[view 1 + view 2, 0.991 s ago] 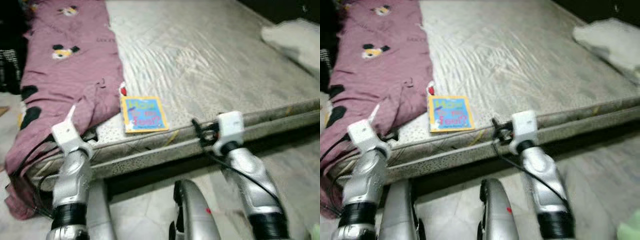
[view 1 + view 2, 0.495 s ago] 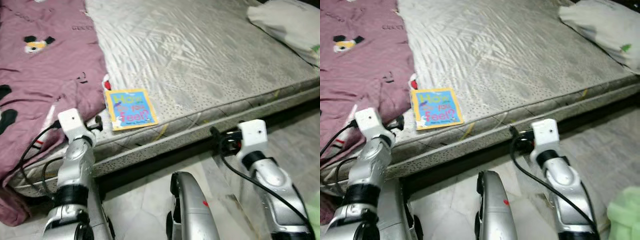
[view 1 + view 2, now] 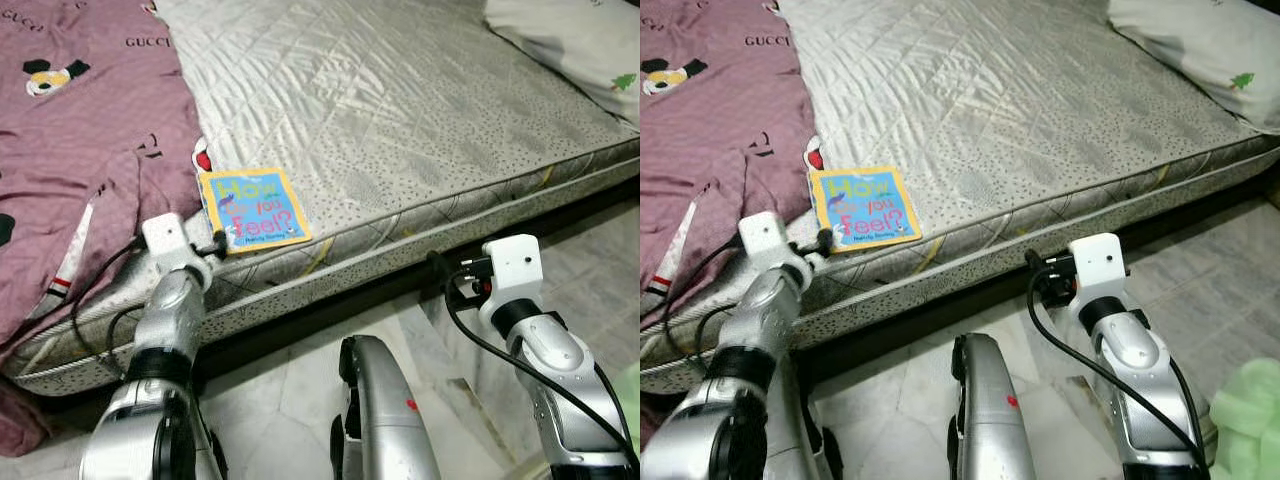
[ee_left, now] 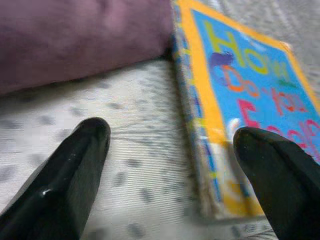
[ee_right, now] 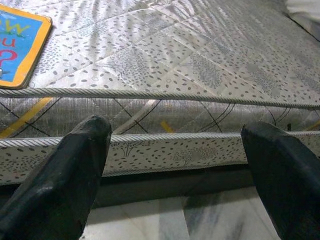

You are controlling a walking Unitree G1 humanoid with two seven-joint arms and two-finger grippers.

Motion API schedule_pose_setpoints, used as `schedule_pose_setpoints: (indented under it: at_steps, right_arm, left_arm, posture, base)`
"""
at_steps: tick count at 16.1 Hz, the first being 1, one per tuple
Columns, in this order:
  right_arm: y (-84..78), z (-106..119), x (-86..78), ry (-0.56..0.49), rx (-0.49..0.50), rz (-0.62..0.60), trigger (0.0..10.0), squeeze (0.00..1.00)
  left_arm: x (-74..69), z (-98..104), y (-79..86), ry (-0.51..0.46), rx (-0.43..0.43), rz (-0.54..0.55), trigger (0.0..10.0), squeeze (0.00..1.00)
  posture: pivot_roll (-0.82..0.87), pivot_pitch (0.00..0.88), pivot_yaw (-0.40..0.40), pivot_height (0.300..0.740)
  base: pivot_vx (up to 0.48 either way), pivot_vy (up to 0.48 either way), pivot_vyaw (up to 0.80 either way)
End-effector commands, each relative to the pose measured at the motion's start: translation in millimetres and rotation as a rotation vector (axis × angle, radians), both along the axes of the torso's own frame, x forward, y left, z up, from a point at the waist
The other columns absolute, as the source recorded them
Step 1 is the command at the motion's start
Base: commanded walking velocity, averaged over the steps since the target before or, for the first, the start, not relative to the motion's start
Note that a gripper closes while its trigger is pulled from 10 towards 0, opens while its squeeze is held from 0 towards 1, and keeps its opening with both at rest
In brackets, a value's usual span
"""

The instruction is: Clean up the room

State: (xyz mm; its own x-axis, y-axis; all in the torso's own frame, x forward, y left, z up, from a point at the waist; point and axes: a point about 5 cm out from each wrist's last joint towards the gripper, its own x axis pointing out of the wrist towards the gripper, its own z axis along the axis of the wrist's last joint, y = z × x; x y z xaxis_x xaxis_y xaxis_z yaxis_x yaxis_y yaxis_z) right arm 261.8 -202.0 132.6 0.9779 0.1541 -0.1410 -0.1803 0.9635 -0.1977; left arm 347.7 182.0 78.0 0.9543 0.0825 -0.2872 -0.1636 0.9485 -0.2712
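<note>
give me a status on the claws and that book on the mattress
Left claw open, at the book near the mattress edge. Right claw open, off the mattress side. Purple blanket touches the book's left edge.

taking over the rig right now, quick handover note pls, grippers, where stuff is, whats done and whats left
Left gripper: open, at the near edge of the mattress, fingers straddling the near corner of the picture book; not gripped yet.
Right gripper: open, holding nothing, low in front of the mattress side, above the floor.
Things: book lies flat by the mattress edge, beside the maroon blanket that hangs over the left side. White pillow at the far right.
Done: nothing picked up so far.
Left: probably close on the book, lift it and put it away, then tidy the blanket.
</note>
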Motion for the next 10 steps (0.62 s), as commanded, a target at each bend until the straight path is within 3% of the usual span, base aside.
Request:
schedule_pose_setpoints:
  at_steps: [1, 10]
  right_arm:
    - [-6.4, 2.6, -4.6, 0.004, -0.013, -0.018, 10.0, 0.0]
    - [-7.1, 6.1, 0.8, -0.013, -0.019, -0.029, 10.0, 0.0]
  left_arm:
    - [-1.2, -7.3, -2.2, 0.009, -0.027, -0.013, 10.0, 0.0]
    - [17.9, 11.1, -19.3, -0.094, -0.167, -0.116, 10.0, 0.0]
  posture:
    - [-0.35, 0.139, -0.093, 0.484]
    - [-0.36, 0.111, -0.088, 0.484]
  base:
    - [0.0, 0.0, 0.0]
    - [0.0, 0.0, 0.0]
